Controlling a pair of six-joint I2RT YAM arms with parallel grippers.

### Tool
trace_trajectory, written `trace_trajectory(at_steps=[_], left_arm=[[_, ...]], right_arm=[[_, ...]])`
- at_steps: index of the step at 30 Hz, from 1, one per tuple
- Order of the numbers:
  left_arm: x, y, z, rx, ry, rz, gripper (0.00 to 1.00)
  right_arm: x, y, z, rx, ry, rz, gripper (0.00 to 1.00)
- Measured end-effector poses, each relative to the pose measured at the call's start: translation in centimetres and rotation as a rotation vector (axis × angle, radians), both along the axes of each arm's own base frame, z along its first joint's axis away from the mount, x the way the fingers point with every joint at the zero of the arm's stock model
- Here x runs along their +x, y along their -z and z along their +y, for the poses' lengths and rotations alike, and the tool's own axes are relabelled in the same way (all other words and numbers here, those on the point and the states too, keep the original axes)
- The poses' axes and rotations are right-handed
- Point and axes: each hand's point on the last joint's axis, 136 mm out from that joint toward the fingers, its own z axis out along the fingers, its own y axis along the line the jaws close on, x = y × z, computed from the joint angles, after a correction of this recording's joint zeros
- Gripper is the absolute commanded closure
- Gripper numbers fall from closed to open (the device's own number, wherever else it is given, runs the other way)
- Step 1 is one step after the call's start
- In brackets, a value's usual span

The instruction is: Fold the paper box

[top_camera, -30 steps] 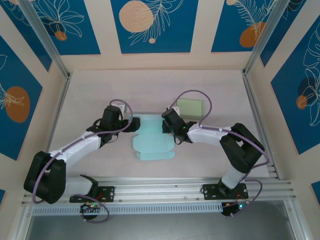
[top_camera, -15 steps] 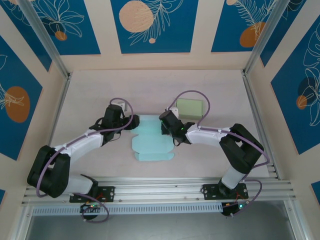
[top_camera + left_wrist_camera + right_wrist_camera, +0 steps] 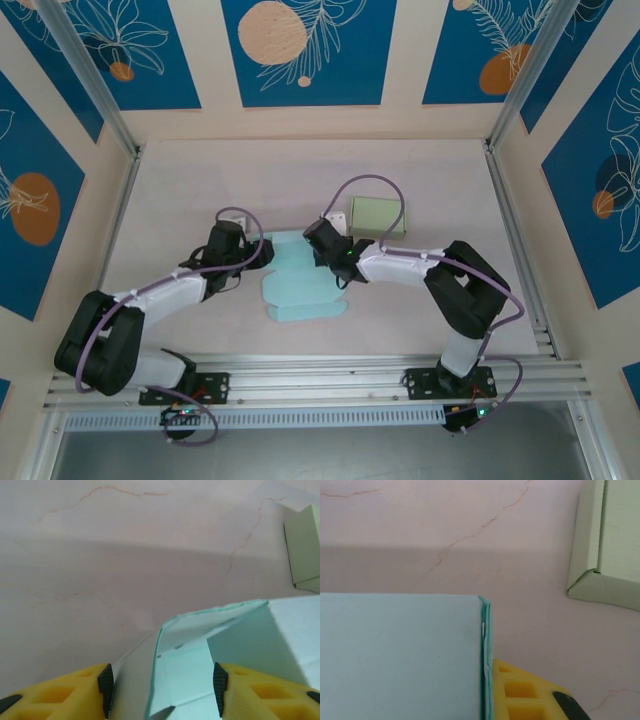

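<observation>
The job looks like it is at an early step. Most of the box is flat, and the far sides are being lifted.

The left end effector (image 3: 161,687) is at the far left corner of the paper box (image 3: 300,290). Its yellow fingers (image 3: 75,692) have black tips and stand apart, with a raised flap (image 3: 200,625) between them. I cannot tell if they squeeze the flap.

The paper box lies in the middle of the surface (image 3: 100,555), between the two arms. It is thin, smooth, light blue card with sharp creases and small tabs on its sides. The near part lies flat. The far left corner stands up like a little wall.

The right end effector (image 3: 318,250) is clenched, and it looks like it pinches the far right edge of the paper box. Two thin layers sit pressed together there.

I think the next move needs both sides bent up along the creases, slowly and together. Thin card can slip or bend in the wrong place.

A pale green box (image 3: 378,215), already folded, sits near the far right corner, apart from the blue one. The surface is pale pink with thin crack lines.
</observation>
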Motion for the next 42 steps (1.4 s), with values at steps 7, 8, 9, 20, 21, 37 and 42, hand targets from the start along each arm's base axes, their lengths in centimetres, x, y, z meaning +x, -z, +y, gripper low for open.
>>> trace_trajectory(at_steps=[7,8,9,20,21,37,42], left_arm=[[-0.9,1.1,-0.1,-0.035,-0.003,0.027,0.59],[-0.9,1.2,-0.2,-0.043,-0.004,0.030,0.62],[-1.0,1.2,-0.2,-0.045,-0.004,0.032,0.64],[-1.1,1.4,0.0,-0.025,0.011,0.029,0.87],[-1.2,1.4,-0.1,-0.027,0.017,0.030,0.88],[-3.2,-0.6,-1.7,-0.103,0.147,0.016,0.83],[-3.2,-0.5,-2.1,-0.117,0.168,0.013,0.70]], right_arm=[[0.1,0.0,0.2,-0.012,0.000,-0.008,1.00],[0.1,0.0,0.2,-0.015,-0.001,-0.009,1.00],[0.1,0.0,0.2,-0.016,-0.002,-0.010,1.00],[0.3,0.0,-0.1,-0.044,0.005,-0.021,1.00],[0.4,0.0,-0.1,-0.044,0.006,-0.022,1.00],[0.8,-0.1,1.3,-0.043,-0.006,-0.032,1.00],[0.8,0.0,1.4,-0.040,-0.010,-0.029,1.00]])
